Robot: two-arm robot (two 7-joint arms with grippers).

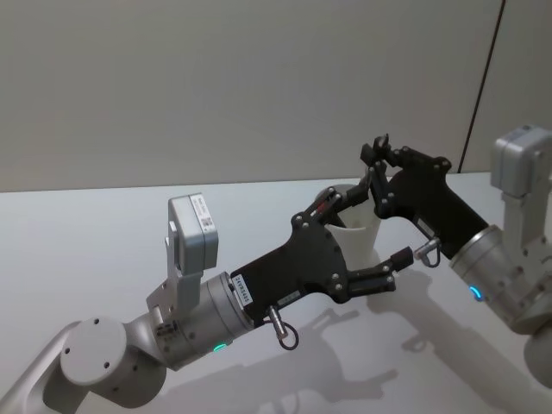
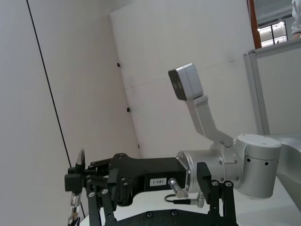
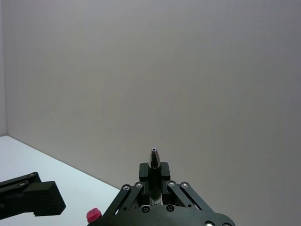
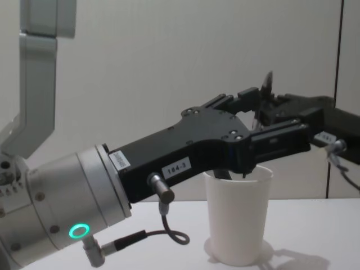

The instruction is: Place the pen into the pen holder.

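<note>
Plain pale wall (image 1: 216, 78) behind, split by a dark vertical seam (image 1: 485, 82); light grey worktop (image 1: 78, 250) below, evenly lit.

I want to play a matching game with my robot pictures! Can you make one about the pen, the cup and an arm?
Things:
1. pen
2. pen holder
3. left gripper

States:
a. white, standing on the table
b. pinched upright in the right gripper's fingers
c. reaching in at the pen holder's rim

Pairs: 1-b, 2-a, 3-c
</note>
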